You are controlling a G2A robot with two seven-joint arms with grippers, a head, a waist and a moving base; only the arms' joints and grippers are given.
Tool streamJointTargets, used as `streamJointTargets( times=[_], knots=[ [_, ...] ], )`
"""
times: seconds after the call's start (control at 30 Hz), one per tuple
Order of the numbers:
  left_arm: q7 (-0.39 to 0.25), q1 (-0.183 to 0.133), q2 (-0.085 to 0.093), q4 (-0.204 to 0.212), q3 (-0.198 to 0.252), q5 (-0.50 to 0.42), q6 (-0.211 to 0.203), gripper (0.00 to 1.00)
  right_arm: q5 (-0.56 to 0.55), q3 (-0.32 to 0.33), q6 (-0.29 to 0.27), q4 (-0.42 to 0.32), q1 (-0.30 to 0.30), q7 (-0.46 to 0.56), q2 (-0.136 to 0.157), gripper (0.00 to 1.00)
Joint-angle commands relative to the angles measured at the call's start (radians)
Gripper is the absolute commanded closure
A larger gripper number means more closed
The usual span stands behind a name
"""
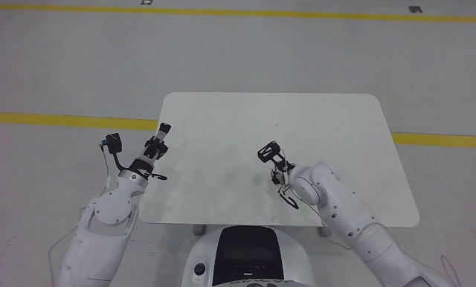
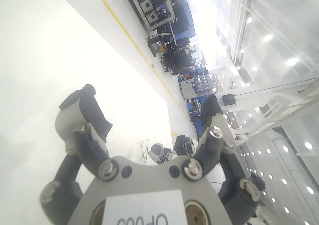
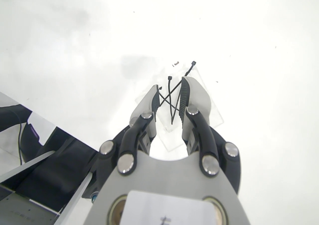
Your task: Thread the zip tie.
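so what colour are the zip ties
The zip ties are black, clearest in the right wrist view, lying crossed under the open right gripper.

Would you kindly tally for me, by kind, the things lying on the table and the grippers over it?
Black zip ties: 3, counted by the heads that show; they lie crossed, so this is a best count
Clear sheet beneath them: 1
Grippers: 2, the left gripper and the right gripper
Total: 6
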Motion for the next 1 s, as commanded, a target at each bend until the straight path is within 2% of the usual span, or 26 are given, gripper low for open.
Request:
streamJointTargets(
  times=[0.0, 0.43, 0.97],
  knots=[
    [0.000, 0.000, 0.000, 0.000, 0.000, 0.000, 0.000, 0.00, -0.006, 0.005, -0.003, -0.001, -0.005, 0.010, 0.002, 0.78],
    [0.000, 0.000, 0.000, 0.000, 0.000, 0.000, 0.000, 0.00, 0.023, 0.010, -0.031, 0.033, -0.003, 0.047, -0.002, 0.76],
    [0.000, 0.000, 0.000, 0.000, 0.000, 0.000, 0.000, 0.00, 0.040, -0.002, -0.010, 0.078, 0.012, 0.014, -0.016, 0.86]
  ],
)
